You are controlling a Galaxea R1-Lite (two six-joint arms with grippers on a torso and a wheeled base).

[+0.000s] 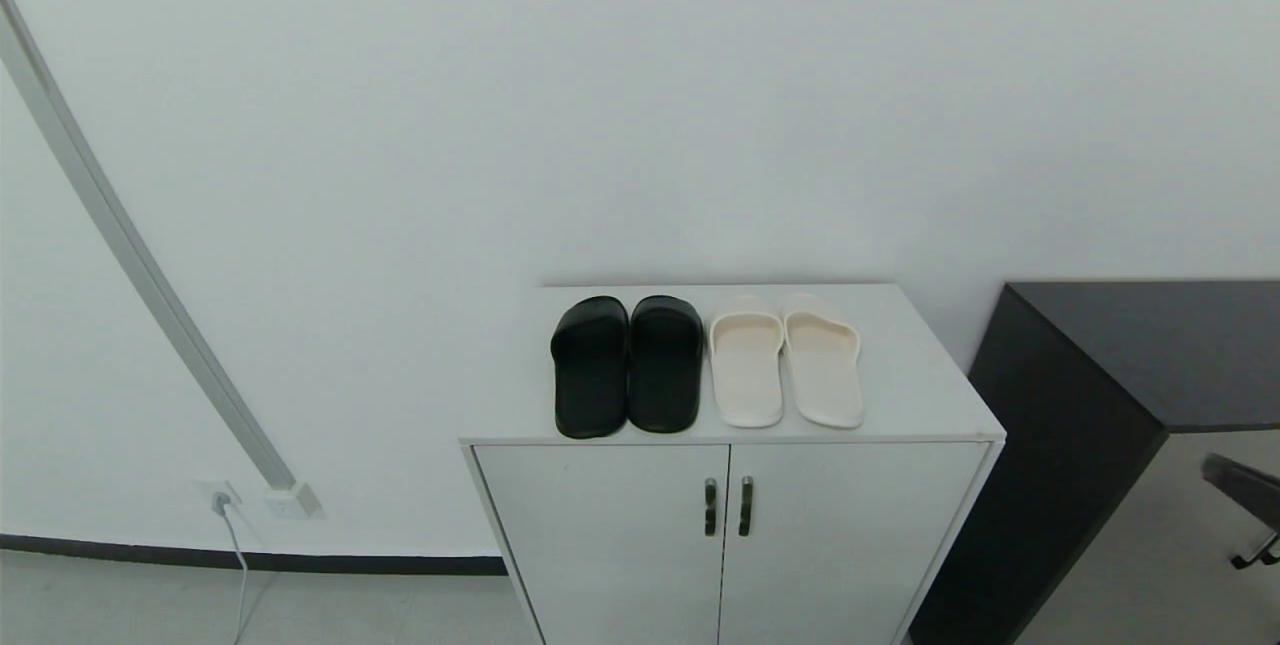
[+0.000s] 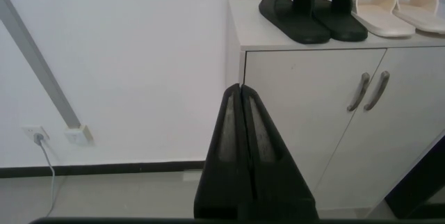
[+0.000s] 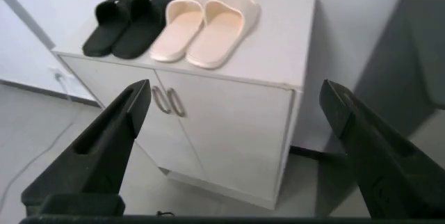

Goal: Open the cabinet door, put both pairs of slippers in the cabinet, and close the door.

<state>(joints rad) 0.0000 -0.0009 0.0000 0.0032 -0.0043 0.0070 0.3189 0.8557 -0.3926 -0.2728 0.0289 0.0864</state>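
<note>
The cabinet (image 1: 600, 545) stands shut, its two doors (image 1: 840, 535) meeting at a pair of upright handles (image 1: 745, 505) set side by side at the middle seam. On its top surface (image 1: 920, 375) lie the black slippers (image 1: 627, 365) and, just beside them, the cream slippers (image 1: 787, 365), toes to the wall. Nothing is touched yet, so opening is the step in hand.

The cabinet front lies ahead of the right gripper (image 3: 234, 85), whose fingers are wide apart. The handles are well beyond them and nearer one finger. The left gripper (image 2: 240, 88) has its fingers pressed together, empty, with the cabinet's near corner past its tip.

The spread gripper looks the better placed. Bring it level with a handle, straddle the bar and close firmly. Then pull in an arc about the door's outer edge, where the hinges probably sit, though none shows. The right-hand door would swing toward the dark unit (image 1: 1080, 425) beside the cabinet, so mind that clearance.
</note>
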